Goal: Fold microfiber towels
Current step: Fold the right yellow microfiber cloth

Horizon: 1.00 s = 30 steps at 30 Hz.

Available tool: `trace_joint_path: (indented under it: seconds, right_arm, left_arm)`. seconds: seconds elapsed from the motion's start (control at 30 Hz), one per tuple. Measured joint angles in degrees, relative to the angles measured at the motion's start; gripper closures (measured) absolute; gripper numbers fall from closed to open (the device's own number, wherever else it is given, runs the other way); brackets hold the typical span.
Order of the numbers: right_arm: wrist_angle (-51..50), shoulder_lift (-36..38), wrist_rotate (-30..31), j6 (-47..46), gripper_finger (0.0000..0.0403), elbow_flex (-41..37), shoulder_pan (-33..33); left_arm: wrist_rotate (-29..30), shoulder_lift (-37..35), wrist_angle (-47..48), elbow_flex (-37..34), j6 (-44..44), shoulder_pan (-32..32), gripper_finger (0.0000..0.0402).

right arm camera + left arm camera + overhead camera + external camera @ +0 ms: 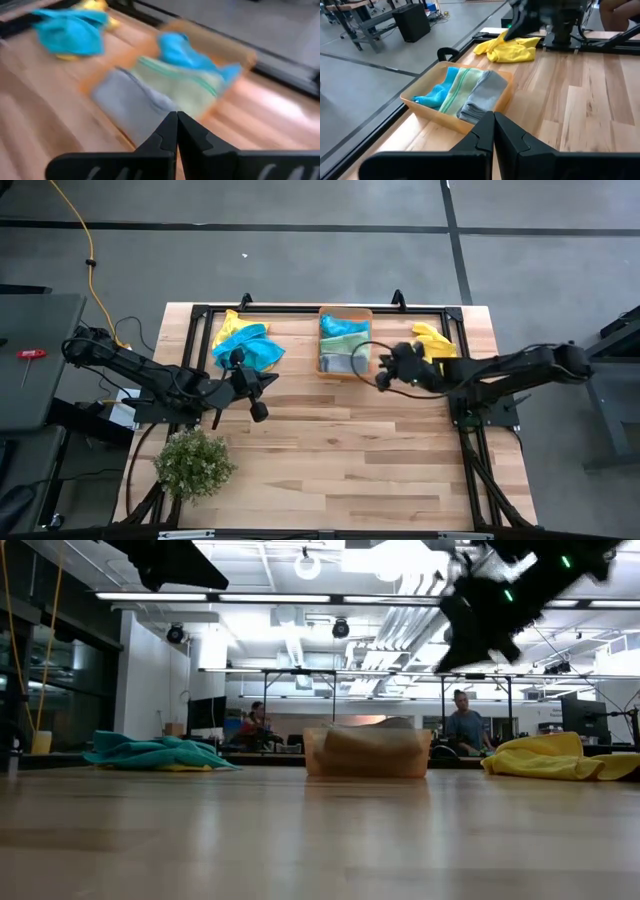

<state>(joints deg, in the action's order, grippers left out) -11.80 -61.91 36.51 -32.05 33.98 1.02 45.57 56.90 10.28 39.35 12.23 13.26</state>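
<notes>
Bare wooden tabletop (340, 460) carries no towel mid-fold: three folded microfiber towels, blue, green and grey (465, 92), sit in the orange translucent plastic bin (345, 340), while a crumpled teal towel (245, 348) and yellow towel (432, 340) await folding, left gripper (258, 412) and right gripper (383, 370) both closed, empty.

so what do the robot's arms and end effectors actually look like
Both arms are dark, nearly black, jointed segments with black cables looping alongside. The left end effector has two angular matte-black fingers tapering to a narrow point, as does the right end effector. In the low view, the right arm shows small green indicator lights.
</notes>
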Motion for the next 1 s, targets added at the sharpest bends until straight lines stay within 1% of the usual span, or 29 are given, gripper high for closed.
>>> trace_joint_path:
  seconds: [0.07,0.13,0.17,0.23,0.33,0.43,0.5,0.63,0.73,0.87,1.0]
  right_arm:
    - [-0.5,2.4,0.9,-2.7,0.0403,-4.8,1.8]
    - [-4.6,5.5,2.6,-6.7,0.0403,-7.2,5.1]
    - [-7.1,6.7,3.0,-8.1,0.0403,-7.3,7.2]
    - [-13.3,8.3,1.6,-8.1,0.0403,-6.2,11.8]
    - [-19.7,7.8,-1.0,-5.3,0.0402,-1.3,17.9]
    - [-28.5,4.5,-1.3,-1.1,0.0392,4.2,23.6]
    - [-35.5,1.5,-2.3,1.0,0.0378,7.9,27.4]
    - [-49.6,-5.8,-4.1,4.7,0.0330,12.8,33.1]
    - [-56.5,-11.0,-4.1,7.7,0.0288,13.3,35.8]
    - [-57.6,-16.5,-2.4,10.6,0.0241,12.0,37.9]
    - [-55.5,-21.0,-1.0,14.2,0.0223,12.0,39.7]
  left_arm:
    - [0.0,0.0,0.1,0.0,0.6,0.0,0.0401]
    - [0.0,0.0,0.0,0.0,0.6,0.0,0.0401]
    - [0.0,0.0,0.0,0.0,0.6,0.0,0.0401]
    - [0.0,0.0,-0.1,0.0,0.7,-0.3,0.0401]
    - [0.0,0.0,-0.2,0.0,0.7,-1.0,0.0401]
    - [0.0,0.0,-0.2,0.0,0.7,-1.9,0.0401]
    - [0.0,0.0,-0.1,0.0,1.2,-2.1,0.0402]
    - [0.0,0.0,0.2,0.0,1.2,-2.0,0.0402]
    - [0.0,0.0,0.2,0.0,1.2,-2.0,0.0401]
    - [0.0,0.0,0.3,0.0,1.2,-2.0,0.0402]
    - [0.0,0.0,0.4,0.0,1.2,-2.0,0.0402]
